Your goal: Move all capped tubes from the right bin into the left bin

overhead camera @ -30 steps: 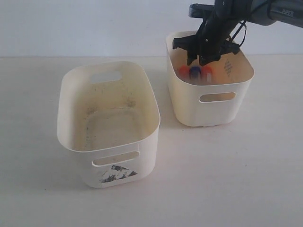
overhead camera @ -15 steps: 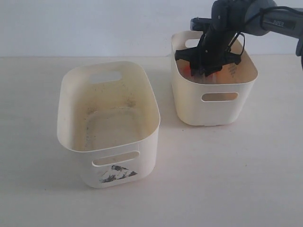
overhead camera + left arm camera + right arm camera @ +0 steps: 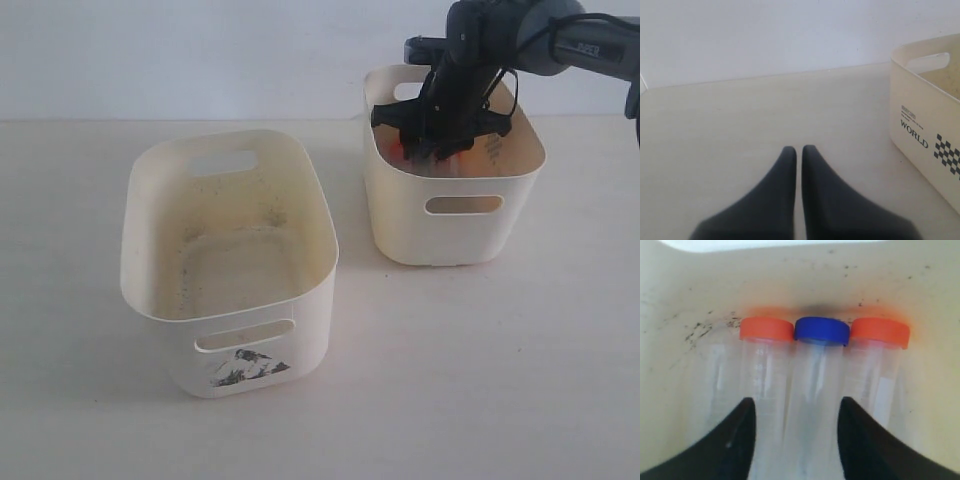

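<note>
Three capped tubes lie side by side on the floor of the right bin [image 3: 455, 225]: an orange-red capped one [image 3: 765, 360], a blue capped one [image 3: 817, 365] in the middle, and a second orange-red capped one [image 3: 879, 365]. My right gripper [image 3: 796, 407] is down inside that bin, open, its fingers on either side of the blue-capped tube and part of its neighbour. In the exterior view the right gripper [image 3: 432, 150] hides most of the tubes. The left bin [image 3: 228, 262] stands at the left, nothing in it. My left gripper [image 3: 796, 150] is shut over bare table.
The left bin's side [image 3: 927, 135] carries a "WORLD" print and checker sticker, close beside the left gripper. Dark specks dot the right bin's floor [image 3: 700, 330]. A white wall runs behind the table.
The right gripper has dropped deeper into the right bin, and the bin has shifted slightly to the right. The left bin has not moved.
</note>
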### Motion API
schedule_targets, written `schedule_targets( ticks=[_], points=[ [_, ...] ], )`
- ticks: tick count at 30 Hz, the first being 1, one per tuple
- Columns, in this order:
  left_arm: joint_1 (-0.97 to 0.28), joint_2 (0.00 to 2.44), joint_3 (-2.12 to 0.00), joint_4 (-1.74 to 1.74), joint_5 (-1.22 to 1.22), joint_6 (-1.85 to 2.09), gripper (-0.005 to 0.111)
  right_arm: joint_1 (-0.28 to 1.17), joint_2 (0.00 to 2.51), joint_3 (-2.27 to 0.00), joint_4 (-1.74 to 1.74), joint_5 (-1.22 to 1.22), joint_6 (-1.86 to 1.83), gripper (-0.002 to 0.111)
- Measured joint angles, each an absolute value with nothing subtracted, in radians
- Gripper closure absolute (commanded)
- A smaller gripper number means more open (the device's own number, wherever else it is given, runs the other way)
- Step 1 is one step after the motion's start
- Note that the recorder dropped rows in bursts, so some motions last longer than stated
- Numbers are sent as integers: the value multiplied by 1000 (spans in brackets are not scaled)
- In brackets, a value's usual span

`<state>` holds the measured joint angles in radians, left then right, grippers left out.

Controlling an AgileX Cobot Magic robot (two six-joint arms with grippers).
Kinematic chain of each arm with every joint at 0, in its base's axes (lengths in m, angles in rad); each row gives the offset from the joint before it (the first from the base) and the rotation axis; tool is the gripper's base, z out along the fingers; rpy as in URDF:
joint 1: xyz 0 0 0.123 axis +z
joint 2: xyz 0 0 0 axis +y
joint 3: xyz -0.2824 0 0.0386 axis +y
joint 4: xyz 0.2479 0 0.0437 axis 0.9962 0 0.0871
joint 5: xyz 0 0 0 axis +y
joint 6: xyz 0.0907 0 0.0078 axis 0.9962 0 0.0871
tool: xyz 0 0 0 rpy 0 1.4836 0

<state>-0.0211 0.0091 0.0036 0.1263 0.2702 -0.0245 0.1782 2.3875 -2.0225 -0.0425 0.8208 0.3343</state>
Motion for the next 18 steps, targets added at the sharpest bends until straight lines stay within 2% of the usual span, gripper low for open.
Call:
schedule_targets(
  ticks=[1,3,5,10,18],
  points=[
    [-21,9,4,126,270,-24,102,178,2387,-2022,-44,821,336,89],
    [-21,9,4,126,270,-24,102,178,2387,-2022,-44,821,342,91],
    [-21,9,4,126,270,-24,102,178,2387,-2022,-44,821,341,85],
    [-21,9,4,126,270,-24,102,178,2387,-2022,-52,827,356,63],
    [-21,9,4,126,270,-24,102,178,2387,-2022,-82,835,395,62]
  ],
)
